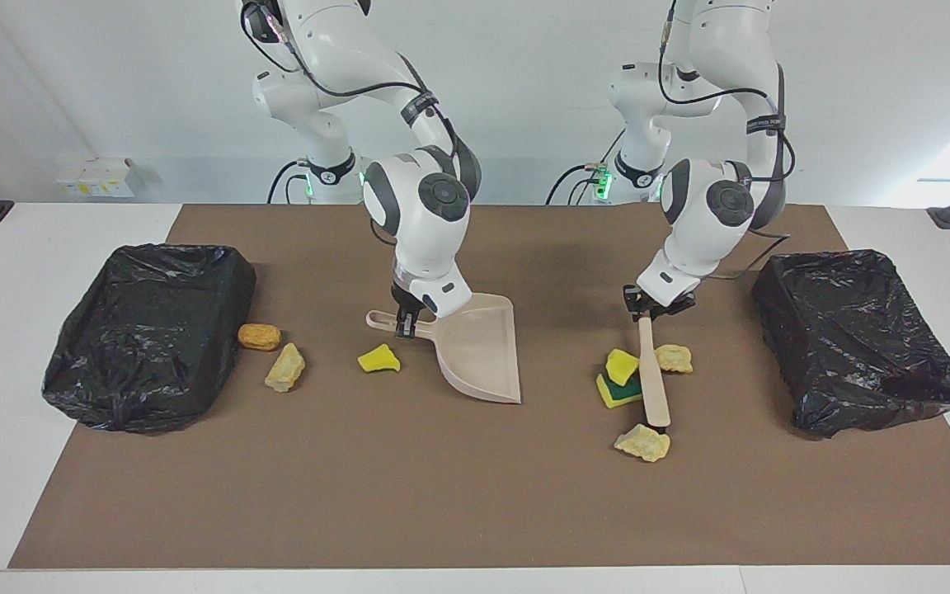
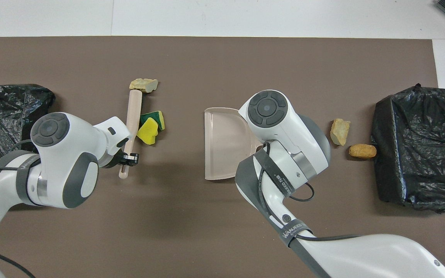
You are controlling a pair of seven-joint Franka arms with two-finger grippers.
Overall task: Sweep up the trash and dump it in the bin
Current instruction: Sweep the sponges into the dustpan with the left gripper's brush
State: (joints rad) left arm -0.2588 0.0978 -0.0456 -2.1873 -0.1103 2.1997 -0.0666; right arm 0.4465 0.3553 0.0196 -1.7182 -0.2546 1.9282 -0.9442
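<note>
The right gripper [image 1: 402, 327] clamped the dustpan [image 1: 479, 351] handle mid-mat; the left gripper [image 1: 651, 308] clamped the brush [image 1: 653, 371] handle. Farther out, the brush lay among trash: one tan chunk [image 1: 674, 358] on its left-arm side, two stacked sponges [image 1: 620, 377] against its other side, another chunk [image 1: 644, 443] at its farthest tip. A yellow scrap [image 1: 379, 359] sat beside the dustpan. An orange lump [image 1: 260, 337] and foam piece [image 1: 285, 367] lay by the right-arm bin [image 1: 149, 334]. A second bin [image 1: 858, 342] stood at the left arm's end.
</note>
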